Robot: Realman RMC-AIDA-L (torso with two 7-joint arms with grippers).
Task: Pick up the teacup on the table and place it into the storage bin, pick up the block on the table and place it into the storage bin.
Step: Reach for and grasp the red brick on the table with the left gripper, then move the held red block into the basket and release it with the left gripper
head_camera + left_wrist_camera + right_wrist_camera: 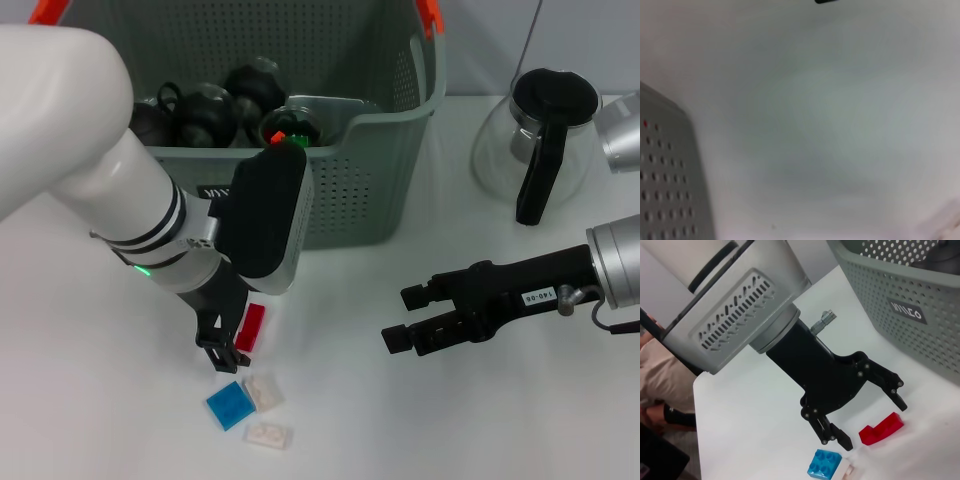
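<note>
Hovering my left claw (872,422) wide open around the red block (881,428), blue block (229,405) near; right claw (398,318) open, idle.

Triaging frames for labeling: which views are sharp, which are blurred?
Head view: sharp; red block, left tool and bin all crisp. Right wrist view: sharp on left tool, bin label readable. Left wrist view: defocused, mostly bare table, only the bin's perforated corner recognisable.

Blurred white table (840,110), apparently storage bin (665,185) corner.
</note>
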